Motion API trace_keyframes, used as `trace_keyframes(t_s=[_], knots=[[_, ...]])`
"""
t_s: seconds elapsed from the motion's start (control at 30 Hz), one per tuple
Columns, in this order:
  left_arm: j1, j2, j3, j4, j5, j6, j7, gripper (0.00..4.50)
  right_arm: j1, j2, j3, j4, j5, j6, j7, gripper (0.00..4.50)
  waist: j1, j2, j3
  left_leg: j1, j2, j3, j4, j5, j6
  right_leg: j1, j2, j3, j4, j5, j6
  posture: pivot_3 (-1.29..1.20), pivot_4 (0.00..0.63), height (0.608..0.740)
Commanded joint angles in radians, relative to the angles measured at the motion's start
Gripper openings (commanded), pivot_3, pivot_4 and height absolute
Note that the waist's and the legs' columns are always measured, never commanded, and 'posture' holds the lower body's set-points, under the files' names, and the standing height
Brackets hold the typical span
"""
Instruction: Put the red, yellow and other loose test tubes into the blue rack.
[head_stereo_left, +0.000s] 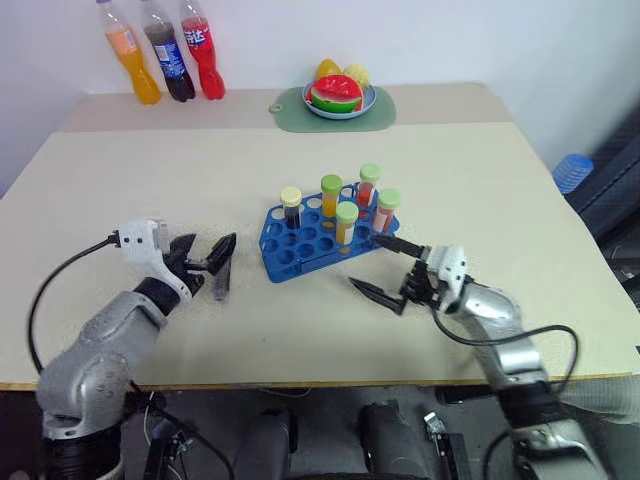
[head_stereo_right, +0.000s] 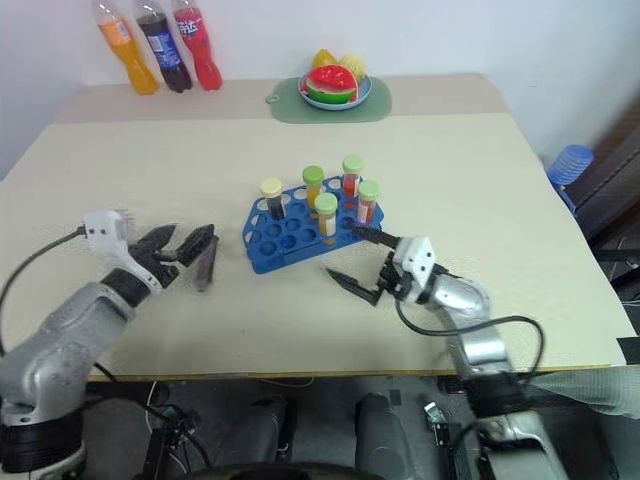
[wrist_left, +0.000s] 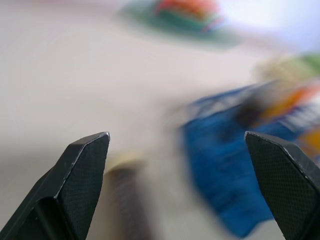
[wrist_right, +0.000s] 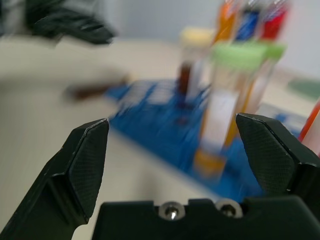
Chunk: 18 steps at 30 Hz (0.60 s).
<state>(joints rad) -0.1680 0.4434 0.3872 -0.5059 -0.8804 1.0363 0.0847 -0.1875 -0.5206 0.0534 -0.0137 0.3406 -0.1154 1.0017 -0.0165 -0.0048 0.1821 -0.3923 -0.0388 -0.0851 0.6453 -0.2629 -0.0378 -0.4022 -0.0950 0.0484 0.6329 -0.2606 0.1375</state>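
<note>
From the head camera, we see five capped test tubes (head_stereo_left: 346, 222) standing in the blue rack (head_stereo_left: 300, 246) mid-table. One dark loose tube (head_stereo_left: 220, 277) lies left of the rack, just beneath our left gripper (head_stereo_left: 207, 258), jaws wide and empty. Our right gripper (head_stereo_left: 385, 268) sits near the rack's right corner, jaws wide, holding nothing. The left wrist view looks down on that dark tube (wrist_left: 125, 200) between spread fingers. In the right wrist view, racked tubes stand ahead. One tube left, we reckon.
</note>
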Motion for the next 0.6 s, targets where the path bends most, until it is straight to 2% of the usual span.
trace_keyframes(t_s=[0.03,0.1,0.17,0.27,0.43,0.6], knots=[[-0.181,-0.050,0.125,0.068,-0.231,0.280,0.278,4.50,0.018,-0.102,-0.063,-0.111,0.059,0.073,0.055,4.44,0.004,-0.002,0.001,0.000,0.000,0.000,0.001,0.000,0.000,0.001,0.000,0.000,0.000,0.000,0.000,0.00,0.150,0.740],[-0.299,-0.103,0.189,0.143,-0.282,0.415,0.418,4.50,0.017,-0.141,-0.082,-0.132,0.074,0.101,0.064,4.44,0.004,-0.003,0.001,0.000,0.000,-0.001,0.002,0.000,0.000,0.002,0.000,-0.002,0.000,0.000,0.000,0.00,0.150,0.740],[-0.401,-0.147,0.247,0.204,-0.238,0.534,0.499,4.50,0.013,-0.160,-0.094,-0.141,0.086,0.122,0.070,4.44,0.003,-0.005,0.001,0.001,0.000,-0.001,0.002,0.000,0.000,0.003,0.000,-0.002,0.000,0.000,0.000,0.00,0.150,0.740],[-0.500,-0.171,0.279,0.336,-0.230,0.578,0.624,4.50,0.018,-0.169,-0.100,-0.152,0.089,0.134,0.075,4.44,-0.001,-0.005,0.001,0.001,-0.001,-0.001,0.000,0.000,0.000,0.002,0.001,-0.002,-0.001,0.000,0.000,0.00,0.150,0.740],[-0.586,-0.140,0.244,0.547,-0.317,0.578,0.779,4.50,0.059,-0.177,-0.104,-0.201,0.094,0.152,0.078,4.44,0.006,-0.007,0.002,0.000,-0.001,-0.001,0.001,0.001,-0.003,0.001,0.000,-0.001,-0.001,0.000,0.000,0.00,0.150,0.740],[-0.646,-0.076,0.142,0.735,-0.424,0.578,0.850,4.50,0.109,-0.183,-0.114,-0.253,0.086,0.161,0.065,4.44,0.009,-0.009,0.002,0.000,-0.001,-0.001,0.001,0.002,-0.004,0.001,-0.001,-0.001,-0.001,0.000,0.000,0.00,0.150,0.740]])
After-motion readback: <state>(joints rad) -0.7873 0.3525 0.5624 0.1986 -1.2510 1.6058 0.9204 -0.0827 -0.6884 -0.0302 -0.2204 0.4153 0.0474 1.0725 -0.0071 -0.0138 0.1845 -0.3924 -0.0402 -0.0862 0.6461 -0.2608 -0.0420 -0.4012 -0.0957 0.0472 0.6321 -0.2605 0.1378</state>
